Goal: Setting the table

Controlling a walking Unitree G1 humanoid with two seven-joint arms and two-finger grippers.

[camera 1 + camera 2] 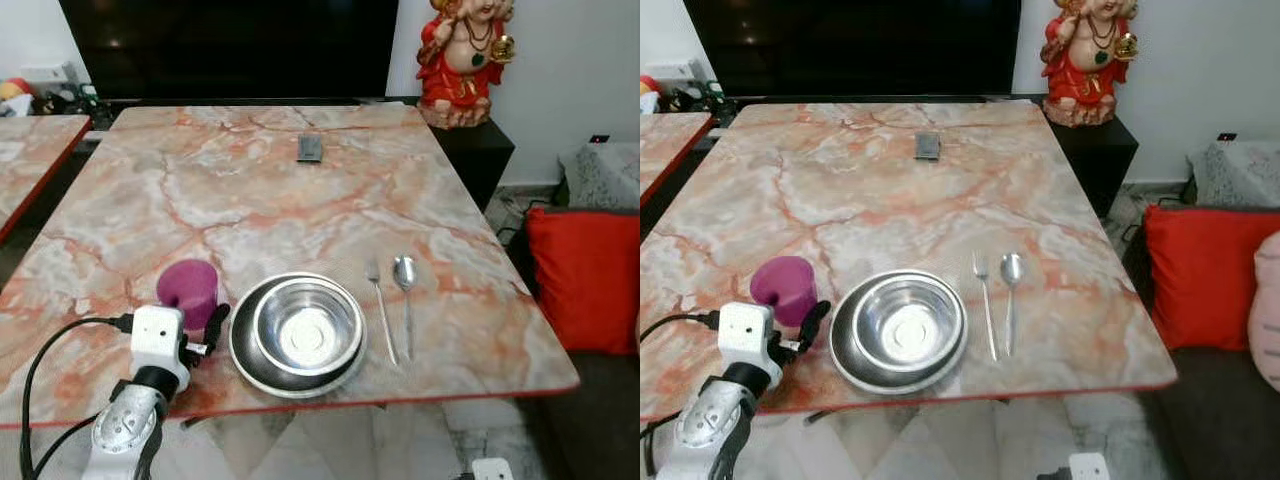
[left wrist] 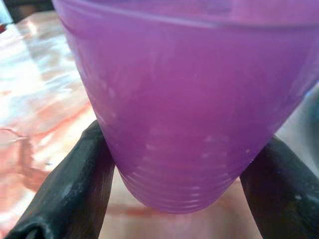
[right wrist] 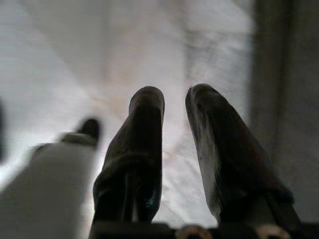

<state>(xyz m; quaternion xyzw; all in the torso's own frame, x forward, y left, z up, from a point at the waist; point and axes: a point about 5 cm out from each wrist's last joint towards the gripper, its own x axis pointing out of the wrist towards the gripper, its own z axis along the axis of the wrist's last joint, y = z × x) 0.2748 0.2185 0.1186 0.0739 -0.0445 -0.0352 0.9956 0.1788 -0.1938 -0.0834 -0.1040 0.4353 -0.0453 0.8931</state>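
A purple plastic cup (image 1: 187, 289) stands upright on the marble table (image 1: 260, 200), near its front left corner. My left gripper (image 1: 195, 318) reaches in from the front edge, one black finger pressed on each side of the cup (image 2: 189, 109); it is shut on it. Right of the cup, a steel bowl (image 1: 305, 328) sits in a steel plate (image 1: 243, 362). Further right lie a fork (image 1: 381, 310) and a spoon (image 1: 405, 285), side by side. My right gripper (image 3: 174, 97) hangs below the table over the floor, its fingers close together and holding nothing.
A small dark flat object (image 1: 310, 148) lies at the table's far middle. A red statue (image 1: 462, 60) stands on a dark cabinet beyond the far right corner. A red cushion (image 1: 590, 275) is to the right, and a second marble table (image 1: 30, 150) to the left.
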